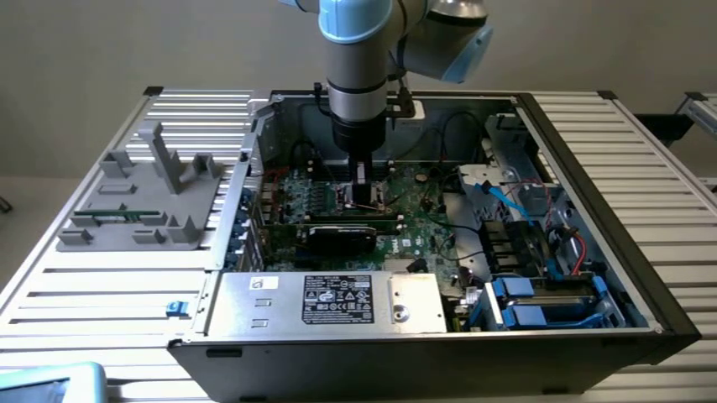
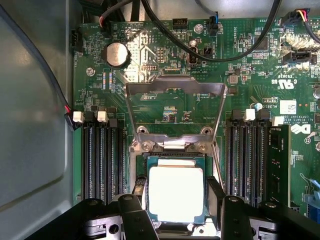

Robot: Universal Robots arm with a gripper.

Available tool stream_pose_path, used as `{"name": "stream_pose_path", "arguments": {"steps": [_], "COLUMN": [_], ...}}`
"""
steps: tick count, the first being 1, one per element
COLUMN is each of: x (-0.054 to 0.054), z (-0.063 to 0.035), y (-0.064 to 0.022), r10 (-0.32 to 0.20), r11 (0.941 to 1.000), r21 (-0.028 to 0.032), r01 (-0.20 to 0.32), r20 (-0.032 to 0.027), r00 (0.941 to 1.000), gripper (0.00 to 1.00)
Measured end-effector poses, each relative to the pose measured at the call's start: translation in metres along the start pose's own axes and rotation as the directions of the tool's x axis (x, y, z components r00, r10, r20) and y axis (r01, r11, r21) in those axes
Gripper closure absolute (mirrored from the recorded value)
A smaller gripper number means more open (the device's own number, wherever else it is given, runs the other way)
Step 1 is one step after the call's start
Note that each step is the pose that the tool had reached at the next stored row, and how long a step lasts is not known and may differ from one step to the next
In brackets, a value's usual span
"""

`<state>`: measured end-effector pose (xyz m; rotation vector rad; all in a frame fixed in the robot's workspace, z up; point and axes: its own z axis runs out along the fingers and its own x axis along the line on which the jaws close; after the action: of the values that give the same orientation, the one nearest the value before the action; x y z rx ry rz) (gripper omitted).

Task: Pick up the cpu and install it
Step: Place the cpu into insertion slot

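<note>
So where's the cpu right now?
In the wrist view the cpu is gripped in the end effector over the socket, next to the open load plate, with memory slots on both sides.

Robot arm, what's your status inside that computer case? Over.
Gripper low over the motherboard socket. Cpu directly beneath it, lined up with the socket. Metal retention plate flipped up, out of the way. Over.

Your arm hangs straight down over the cpu, wrist vertical. Your gripper points down, directly above the cpu. Its fingers are part-spread, one on each side of the cpu, with the pads against opposite edges, clamping it between them.
</note>
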<state>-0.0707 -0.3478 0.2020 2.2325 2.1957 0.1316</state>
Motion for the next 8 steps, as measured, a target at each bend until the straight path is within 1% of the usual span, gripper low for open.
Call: {"name": "stream_pose_path", "arguments": {"steps": [2,8], "x": [0.0001,0.0003], "z": [-0.0001,0.0], "y": [-0.0001,-0.0005], "r10": [0.0,0.0], "r11": [1.0,1.0], "r21": [0.0002,0.0002], "r01": [0.0,0.0], "r20": [0.0032,0.0038], "r00": [1.0,1.0], "gripper": [0.44,0.44]}}
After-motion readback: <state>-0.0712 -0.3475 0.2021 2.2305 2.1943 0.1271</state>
